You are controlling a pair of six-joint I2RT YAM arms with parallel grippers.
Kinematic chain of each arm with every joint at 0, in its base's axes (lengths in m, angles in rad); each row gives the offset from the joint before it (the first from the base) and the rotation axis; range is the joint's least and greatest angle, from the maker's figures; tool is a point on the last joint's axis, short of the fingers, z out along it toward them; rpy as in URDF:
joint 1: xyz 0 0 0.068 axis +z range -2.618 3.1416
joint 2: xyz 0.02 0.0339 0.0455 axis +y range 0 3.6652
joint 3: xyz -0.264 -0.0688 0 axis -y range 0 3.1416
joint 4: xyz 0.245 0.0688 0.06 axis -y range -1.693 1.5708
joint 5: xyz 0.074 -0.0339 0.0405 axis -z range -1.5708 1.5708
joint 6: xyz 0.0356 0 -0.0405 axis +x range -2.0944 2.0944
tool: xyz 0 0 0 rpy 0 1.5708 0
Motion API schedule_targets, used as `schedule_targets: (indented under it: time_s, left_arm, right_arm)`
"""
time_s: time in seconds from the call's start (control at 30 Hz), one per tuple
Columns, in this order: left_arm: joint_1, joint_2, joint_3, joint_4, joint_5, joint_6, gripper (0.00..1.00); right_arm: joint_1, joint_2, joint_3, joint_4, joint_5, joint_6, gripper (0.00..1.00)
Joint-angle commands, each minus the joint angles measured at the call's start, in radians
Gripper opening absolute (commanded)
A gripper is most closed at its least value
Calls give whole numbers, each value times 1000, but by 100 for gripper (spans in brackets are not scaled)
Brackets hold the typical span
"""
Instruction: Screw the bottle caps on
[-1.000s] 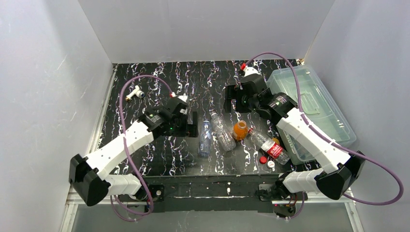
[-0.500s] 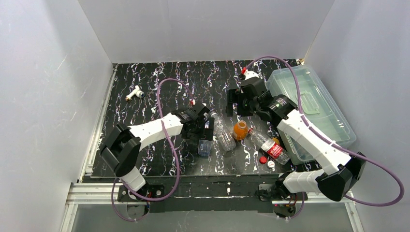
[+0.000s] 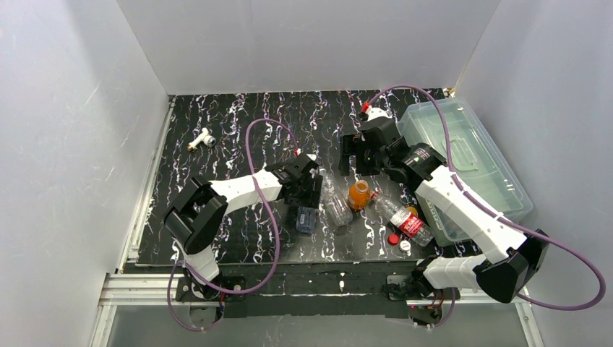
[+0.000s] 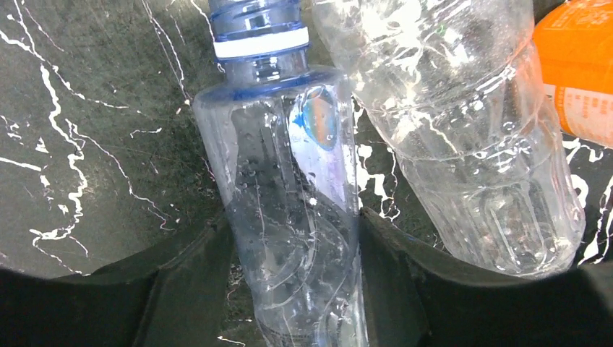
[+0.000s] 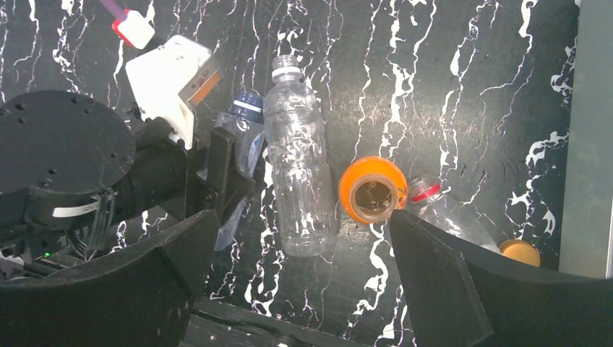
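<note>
Caps first: the small round red plastic cap (image 3: 392, 238) and the small round white plastic cap (image 3: 405, 246) lie loose on the black white-veined bench (image 3: 238, 144) at the lower right of the top view. They sit just beside the red-labelled clear bottle (image 3: 406, 223), well apart from both pincers.

Within the last second the left arm has swung from the middle left of that view over to the row of bottles. The left pincer (image 3: 307, 194) has gone from wide apart to closing on the blue-tinted clear plastic bottle (image 4: 289, 181), one finger on each flank. This looks like securing a bottle for capping; no cap is fetched yet.

The right pincer (image 5: 303, 224) hangs released above the orange plastic bottle (image 5: 372, 191), as before.

The ribbed clear plastic bottle (image 4: 463, 130) lies just beside the blue-tinted one on its right, perhaps touching, so a lift may drag it. Bare bench opens to the left, the near edge runs close below, and the translucent lidded tub (image 3: 470, 159) closes off the right.
</note>
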Motion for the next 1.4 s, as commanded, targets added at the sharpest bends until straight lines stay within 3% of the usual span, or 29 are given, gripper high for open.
schedule_targets:
  time_s: [0.0, 0.23, 0.63, 0.93, 1.17, 1.37]
  left_arm:
    - [16, -8, -17, 48, 11, 53, 54]
    - [37, -244, -123, 110, 21, 230, 39]
    - [56, -743, -306, 204, 46, 514, 38]
    - [57, -825, -326, 248, 183, 661, 37]
    - [58, -855, -327, 268, 198, 718, 37]
    - [57, -857, -314, 240, 229, 733, 36]
  right_arm:
    - [-2, -19, -13, 12, 1, -5, 98]
    - [-3, 6, 6, 56, -104, 10, 98]
    - [-13, 141, 69, 350, -553, 143, 98]
    - [21, 187, 76, 415, -656, 180, 98]
    - [45, 208, 60, 390, -649, 175, 98]
    - [45, 220, 78, 395, -666, 182, 73]
